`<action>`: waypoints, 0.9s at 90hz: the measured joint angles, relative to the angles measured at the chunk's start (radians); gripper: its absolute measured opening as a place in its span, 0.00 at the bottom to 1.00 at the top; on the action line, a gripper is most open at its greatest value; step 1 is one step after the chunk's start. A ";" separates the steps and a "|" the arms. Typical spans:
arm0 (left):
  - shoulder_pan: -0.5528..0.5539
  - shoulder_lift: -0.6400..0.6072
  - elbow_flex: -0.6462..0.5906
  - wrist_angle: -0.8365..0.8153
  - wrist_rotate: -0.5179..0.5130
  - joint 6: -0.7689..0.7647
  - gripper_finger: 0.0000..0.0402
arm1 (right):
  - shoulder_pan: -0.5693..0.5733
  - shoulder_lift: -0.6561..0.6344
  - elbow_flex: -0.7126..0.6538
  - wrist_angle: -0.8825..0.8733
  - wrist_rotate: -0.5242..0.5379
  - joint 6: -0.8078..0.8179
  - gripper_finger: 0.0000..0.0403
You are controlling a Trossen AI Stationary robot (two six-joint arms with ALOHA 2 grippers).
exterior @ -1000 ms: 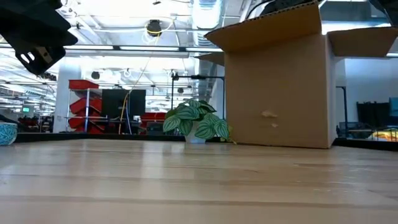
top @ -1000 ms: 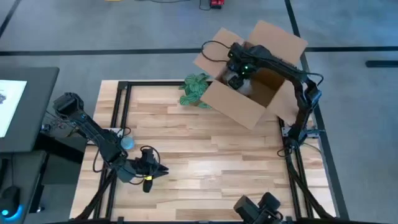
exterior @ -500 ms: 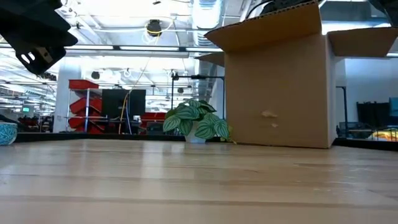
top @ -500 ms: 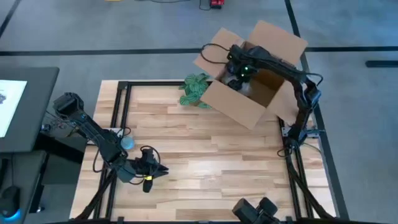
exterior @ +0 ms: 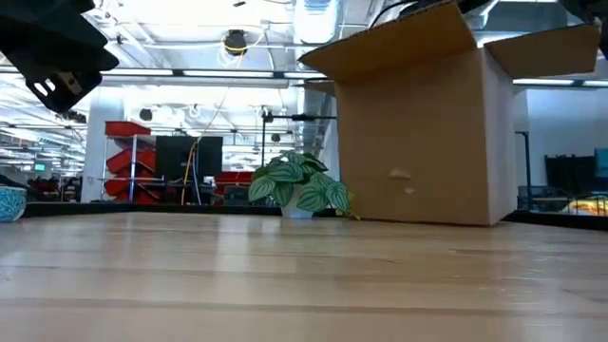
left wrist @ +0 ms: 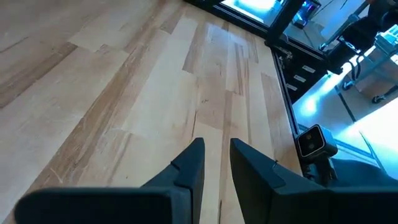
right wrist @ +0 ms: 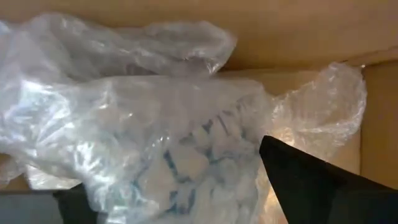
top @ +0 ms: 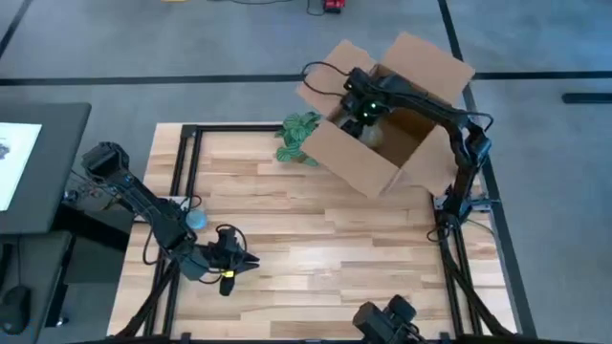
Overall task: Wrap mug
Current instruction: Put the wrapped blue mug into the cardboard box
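Reaching into the cardboard box (top: 387,134) at the table's (top: 316,229) far right corner, my right tool (top: 360,113) grips the bubble-wrapped mug (right wrist: 168,155), fingers (right wrist: 311,180) spread around the bundle. My left tool (left wrist: 214,165), nearly closed and empty, waits low by the near left edge. Next I judge: settle the bundle, release, withdraw upward.

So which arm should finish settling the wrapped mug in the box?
Right. Its gripper is already inside the cardboard box, with the bubble-wrapped bundle between its fingers. The left gripper sits empty over the table's near-left area.
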 joint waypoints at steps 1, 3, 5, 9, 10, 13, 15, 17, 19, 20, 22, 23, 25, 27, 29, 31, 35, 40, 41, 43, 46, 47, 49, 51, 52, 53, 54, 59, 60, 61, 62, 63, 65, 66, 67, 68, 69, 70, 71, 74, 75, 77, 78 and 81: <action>0.000 0.000 0.000 0.000 0.000 0.000 0.14 | 0.000 0.000 0.000 -0.005 0.001 0.000 0.65; 0.000 0.000 0.000 0.000 0.000 0.000 0.14 | 0.000 0.000 0.001 -0.015 0.001 0.001 0.66; 0.000 0.000 0.000 0.000 0.000 0.000 0.14 | 0.000 0.000 0.001 -0.025 0.002 0.001 0.66; 0.000 0.000 0.000 0.000 0.000 0.002 0.14 | 0.000 0.000 0.001 -0.046 0.004 0.000 0.68; 0.000 0.000 0.000 0.000 0.000 0.003 0.14 | 0.000 0.000 0.001 -0.050 0.005 -0.001 0.68; 0.000 0.000 0.000 -0.001 0.000 0.005 0.14 | 0.000 0.000 0.001 -0.063 0.005 -0.005 0.70; 0.000 0.000 0.000 -0.001 0.000 0.008 0.14 | 0.000 -0.001 0.002 -0.071 0.006 -0.006 0.70; 0.000 0.000 0.000 -0.002 0.000 0.009 0.14 | 0.000 -0.001 0.002 -0.080 0.006 -0.007 0.71; 0.000 0.000 0.000 -0.001 0.000 0.009 0.14 | 0.000 -0.001 0.002 -0.089 0.007 -0.008 0.72; 0.000 0.000 0.000 -0.001 0.000 0.009 0.14 | 0.000 -0.002 0.002 -0.093 0.007 -0.009 0.73; 0.000 0.000 0.000 -0.001 0.000 0.009 0.14 | 0.000 -0.002 0.002 -0.100 0.007 -0.013 0.74; 0.000 0.000 0.000 -0.001 0.000 0.009 0.14 | 0.000 -0.002 0.003 -0.103 0.008 -0.014 0.74; 0.000 0.000 0.000 0.000 0.000 0.009 0.14 | 0.000 -0.002 0.003 -0.110 0.012 -0.015 0.75; 0.000 0.000 0.000 0.000 0.000 0.008 0.14 | 0.000 -0.002 0.003 -0.117 0.021 -0.015 0.76; 0.000 0.000 0.000 0.000 0.000 0.007 0.14 | 0.000 -0.002 0.003 -0.125 0.033 -0.015 0.76; 0.000 0.000 0.000 0.000 0.000 0.005 0.14 | 0.001 -0.003 0.003 -0.131 0.045 -0.017 0.77; 0.000 0.000 0.000 0.000 0.000 0.001 0.14 | 0.001 -0.006 0.003 -0.133 0.061 -0.030 0.78; 0.000 0.000 0.000 0.000 0.000 0.000 0.14 | 0.001 -0.016 0.003 -0.133 0.081 -0.050 0.78; 0.000 0.000 0.000 0.000 0.000 -0.001 0.14 | 0.001 -0.019 0.003 -0.133 0.089 -0.053 0.78; 0.000 0.000 0.000 0.000 0.000 -0.001 0.14 | 0.001 -0.024 0.006 -0.133 0.106 -0.058 0.79; 0.000 0.000 0.000 0.000 0.000 -0.001 0.14 | 0.001 -0.031 0.015 -0.140 0.132 -0.066 0.79; 0.000 0.000 0.000 0.000 0.000 -0.002 0.14 | 0.001 -0.034 0.017 -0.142 0.138 -0.068 0.79; 0.000 0.000 0.000 0.000 0.000 -0.002 0.14 | 0.001 -0.041 0.024 -0.147 0.145 -0.071 0.79; 0.000 0.000 0.000 0.000 0.000 -0.002 0.14 | 0.000 -0.047 0.032 -0.152 0.149 -0.076 0.79; 0.000 0.000 0.000 0.000 0.000 -0.002 0.14 | 0.000 -0.051 0.036 -0.153 0.151 -0.078 0.79; 0.000 0.000 0.000 0.000 0.000 -0.002 0.14 | -0.001 -0.054 0.040 -0.155 0.152 -0.079 0.79; 0.000 0.000 0.000 0.000 0.000 -0.002 0.14 | -0.001 -0.058 0.045 -0.158 0.153 -0.080 0.79; 0.000 0.000 0.000 0.000 0.000 0.000 0.14 | -0.002 -0.077 0.066 -0.168 0.154 -0.089 0.79; 0.000 0.000 0.000 0.000 0.000 0.000 0.14 | -0.002 -0.081 0.070 -0.171 0.154 -0.091 0.79; 0.000 0.000 0.000 0.000 0.000 0.000 0.14 | -0.002 -0.085 0.073 -0.174 0.154 -0.093 0.79; 0.000 0.000 0.000 0.000 0.000 0.000 0.14 | -0.002 -0.089 0.077 -0.177 0.154 -0.094 0.79; 0.000 0.000 0.000 0.000 -0.001 0.000 0.14 | -0.002 -0.093 0.080 -0.180 0.154 -0.094 0.79; 0.000 0.000 0.000 0.000 -0.001 0.000 0.14 | -0.002 -0.102 0.087 -0.183 0.154 -0.095 0.79; 0.000 0.000 0.000 0.000 -0.002 0.000 0.14 | -0.001 -0.106 0.090 -0.184 0.154 -0.095 0.79; 0.000 0.000 0.000 0.000 -0.002 0.000 0.14 | -0.001 -0.110 0.093 -0.185 0.154 -0.095 0.79; 0.000 0.000 0.000 0.000 -0.002 0.000 0.14 | -0.001 -0.115 0.096 -0.186 0.154 -0.095 0.79; 0.000 0.000 0.000 0.000 -0.002 0.000 0.14 | -0.001 -0.119 0.098 -0.186 0.154 -0.095 0.79; 0.000 0.000 0.000 0.000 -0.002 0.000 0.14 | -0.001 -0.124 0.100 -0.186 0.154 -0.095 0.79; 0.000 0.000 0.000 0.000 -0.002 0.000 0.14 | -0.001 -0.128 0.102 -0.186 0.154 -0.095 0.79; 0.000 0.000 0.000 0.000 -0.003 0.000 0.14 | 0.000 -0.141 0.109 -0.189 0.154 -0.095 0.79; 0.000 0.000 0.000 0.000 -0.003 0.000 0.14 | 0.000 -0.146 0.111 -0.191 0.154 -0.095 0.79; 0.000 0.000 0.000 0.000 -0.003 0.000 0.14 | 0.001 -0.153 0.116 -0.197 0.153 -0.095 0.79; 0.000 0.000 0.000 0.000 -0.003 0.000 0.14 | 0.001 -0.157 0.119 -0.200 0.153 -0.096 0.79; 0.000 0.000 0.000 0.000 -0.004 0.000 0.14 | 0.002 -0.168 0.124 -0.207 0.154 -0.096 0.79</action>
